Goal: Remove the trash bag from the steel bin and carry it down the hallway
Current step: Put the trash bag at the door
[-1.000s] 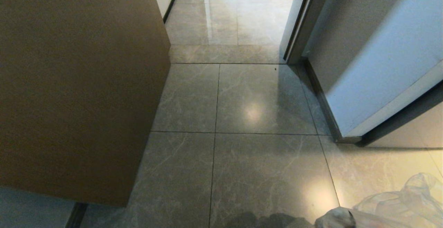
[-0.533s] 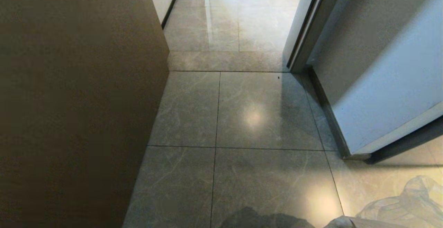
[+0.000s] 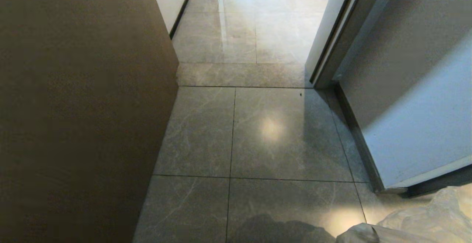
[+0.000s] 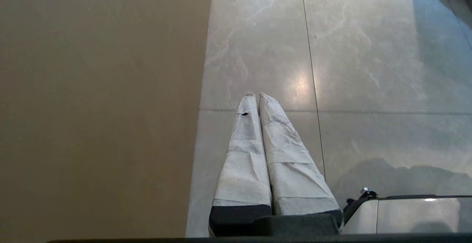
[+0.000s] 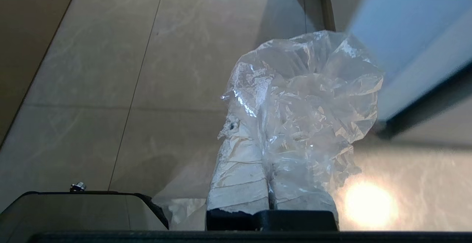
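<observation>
1. the hallway (image 3: 254, 132) is glossy grey-beige tile running ahead between a brown panel (image 3: 81, 106) on the robot's left and a wall on its right. the steel bin is in no view.

2. the trash bag (image 5: 309, 95) sits at the robot's lower right, bunched up over the tips of the right hand (image 5: 265, 132), just beside the wall's lower corner. in the head view only its crinkled top (image 3: 435, 217) shows.

3. handling, as i judge it: thin, soft, crinkly film, light and slippery, easy to tear or snag on the wall corner. the best hold is a gathered bunch of the neck, not a single layer.

4. its long axis cannot be read. the film puffs out past the fingertips, and whatever hangs below is hidden.

5. the right hand has its fingers pressed together, clamped on the bag's film.

6. the left hand (image 4: 257, 96) is parked over bare tile beside the brown panel, fingers together, holding nothing.
</observation>
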Available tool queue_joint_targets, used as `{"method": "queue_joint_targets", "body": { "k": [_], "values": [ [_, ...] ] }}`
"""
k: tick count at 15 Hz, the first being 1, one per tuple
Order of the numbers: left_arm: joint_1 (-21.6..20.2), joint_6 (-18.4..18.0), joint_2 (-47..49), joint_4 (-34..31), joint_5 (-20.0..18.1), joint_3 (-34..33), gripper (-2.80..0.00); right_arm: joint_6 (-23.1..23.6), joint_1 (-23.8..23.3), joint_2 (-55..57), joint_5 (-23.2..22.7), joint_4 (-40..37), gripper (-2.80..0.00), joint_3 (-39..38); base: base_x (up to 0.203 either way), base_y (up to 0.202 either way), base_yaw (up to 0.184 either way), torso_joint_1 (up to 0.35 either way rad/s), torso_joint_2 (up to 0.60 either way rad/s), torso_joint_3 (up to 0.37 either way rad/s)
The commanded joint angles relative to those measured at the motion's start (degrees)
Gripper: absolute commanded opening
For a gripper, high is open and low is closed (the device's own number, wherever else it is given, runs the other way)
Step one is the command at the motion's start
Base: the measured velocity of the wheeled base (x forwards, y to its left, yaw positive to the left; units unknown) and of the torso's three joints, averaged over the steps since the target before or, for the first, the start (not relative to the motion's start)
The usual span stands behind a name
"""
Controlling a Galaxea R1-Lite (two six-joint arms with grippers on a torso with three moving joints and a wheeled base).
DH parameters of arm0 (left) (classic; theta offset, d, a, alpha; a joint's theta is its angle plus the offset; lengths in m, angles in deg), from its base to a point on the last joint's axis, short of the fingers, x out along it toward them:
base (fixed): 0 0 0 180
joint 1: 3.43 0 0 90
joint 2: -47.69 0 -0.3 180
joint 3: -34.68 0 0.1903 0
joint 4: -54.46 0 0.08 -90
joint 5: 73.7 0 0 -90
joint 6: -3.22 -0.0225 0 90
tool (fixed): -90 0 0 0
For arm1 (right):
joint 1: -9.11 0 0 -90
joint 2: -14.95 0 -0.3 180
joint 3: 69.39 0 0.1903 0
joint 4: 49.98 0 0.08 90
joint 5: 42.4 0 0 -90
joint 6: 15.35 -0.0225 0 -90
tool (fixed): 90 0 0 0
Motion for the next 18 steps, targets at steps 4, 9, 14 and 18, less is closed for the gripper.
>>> {"method": "queue_joint_targets", "body": {
  "k": [4, 9, 14, 18],
  "values": [
    [0.0, -0.2, 0.0, 0.0, 0.0, 0.1, -2.8, 0.0, 0.0, 0.1, 0.0, 0.0, -2.8, -0.1, 0.192, 0.0, 0.001, 0.002, 0.0, 0.002],
    [0.0, 0.0, 0.0, 0.0, 0.0, 0.0, -2.8, 0.0, 0.0, 0.1, 0.0, 0.0, -2.8, -0.1, 0.193, 0.0, 0.001, 0.003, 0.0, 0.003],
    [0.0, 0.0, 0.0, 0.0, 0.0, 0.0, -2.8, 0.0, 0.0, 0.1, 0.0, 0.0, -2.8, -0.1, 0.191, 0.0, 0.001, 0.003, 0.0, 0.003],
    [0.0, 0.0, 0.0, 0.0, 0.0, 0.0, -2.8, 0.0, 0.0, 0.0, 0.0, 0.0, -2.8, -0.1, 0.193, 0.0, 0.001, 0.002, 0.0, 0.002]
  ]
}}
